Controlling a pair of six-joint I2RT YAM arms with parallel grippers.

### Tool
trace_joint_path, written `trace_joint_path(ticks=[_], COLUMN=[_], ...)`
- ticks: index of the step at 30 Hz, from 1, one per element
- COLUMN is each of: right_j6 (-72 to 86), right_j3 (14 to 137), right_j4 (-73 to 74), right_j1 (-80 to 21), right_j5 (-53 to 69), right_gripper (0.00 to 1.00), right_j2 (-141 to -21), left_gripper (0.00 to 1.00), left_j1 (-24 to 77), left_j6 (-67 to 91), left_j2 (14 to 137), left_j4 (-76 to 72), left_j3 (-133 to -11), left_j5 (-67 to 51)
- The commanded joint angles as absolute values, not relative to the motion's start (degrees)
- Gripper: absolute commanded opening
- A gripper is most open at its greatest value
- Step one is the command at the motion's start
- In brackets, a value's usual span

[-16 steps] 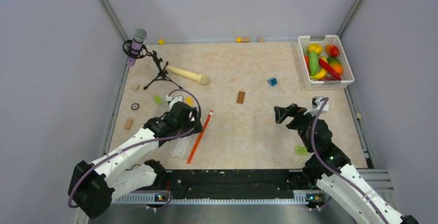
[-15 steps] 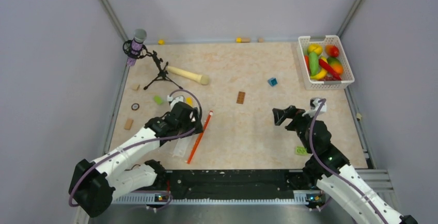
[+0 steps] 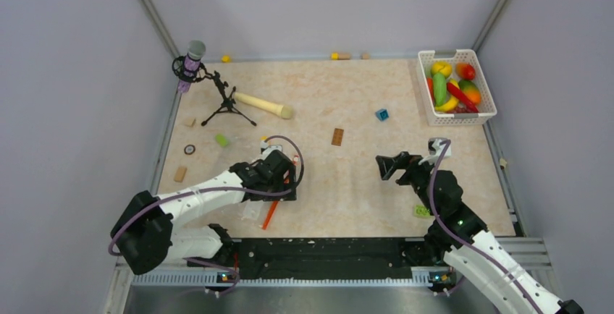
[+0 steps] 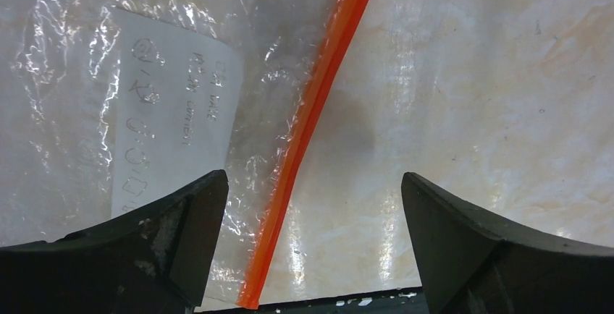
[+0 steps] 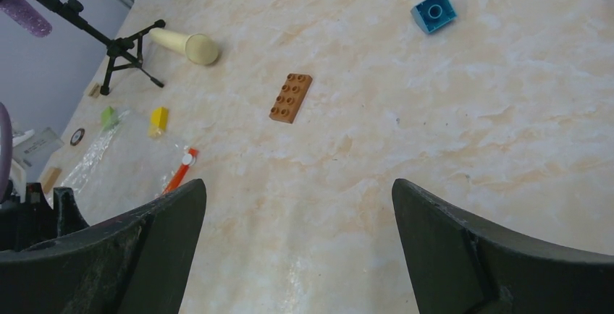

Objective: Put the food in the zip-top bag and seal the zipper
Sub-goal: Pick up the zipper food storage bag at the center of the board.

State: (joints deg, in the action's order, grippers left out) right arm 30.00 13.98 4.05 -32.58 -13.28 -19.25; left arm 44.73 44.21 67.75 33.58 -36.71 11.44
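The zip-top bag (image 4: 87,75) lies flat and clear at the near left of the table, with a white label inside. Its orange zipper (image 4: 318,90) runs diagonally between my left fingers. My left gripper (image 4: 311,181) hangs open just above the zipper's middle, holding nothing. In the top view the left gripper (image 3: 282,184) covers the middle of the zipper (image 3: 269,217). The food (image 3: 452,86) sits piled in the white basket (image 3: 463,118) at the far right. My right gripper (image 3: 387,166) is open over bare table mid-right, empty, facing the bag (image 5: 108,156).
A brown block (image 5: 290,98) and a blue block (image 5: 434,11) lie ahead of the right gripper. A wooden stick (image 3: 262,104) and a microphone tripod (image 3: 226,104) stand at the far left. A green block (image 3: 422,211) sits beside the right arm.
My left gripper has swung right and nearer, from over the bag's body to over the zipper. The right gripper has shifted slightly left.
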Motion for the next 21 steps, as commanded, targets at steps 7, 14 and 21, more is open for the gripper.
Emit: trace_joint_path(ticks=[7, 14, 21], right_j6=[29.51, 29.22, 29.44], right_j3=[15.48, 15.62, 15.56], right_j4=[3.55, 3.67, 3.86], right_j1=[-32.78, -32.79, -32.78], right_j5=[-12.22, -12.57, -12.81], right_gripper=[0.98, 0.97, 0.97], right_j2=[-19.12, -19.1, -19.09], left_gripper=[0.73, 0.59, 0.34], left_j1=[46.59, 46.63, 46.58], left_j6=[43.31, 43.56, 44.34], left_j2=[76.42, 77.09, 78.2], left_j4=[35.62, 35.97, 35.55], left_j3=[-43.1, -42.94, -42.96], left_j5=[16.9, 18.91, 19.7])
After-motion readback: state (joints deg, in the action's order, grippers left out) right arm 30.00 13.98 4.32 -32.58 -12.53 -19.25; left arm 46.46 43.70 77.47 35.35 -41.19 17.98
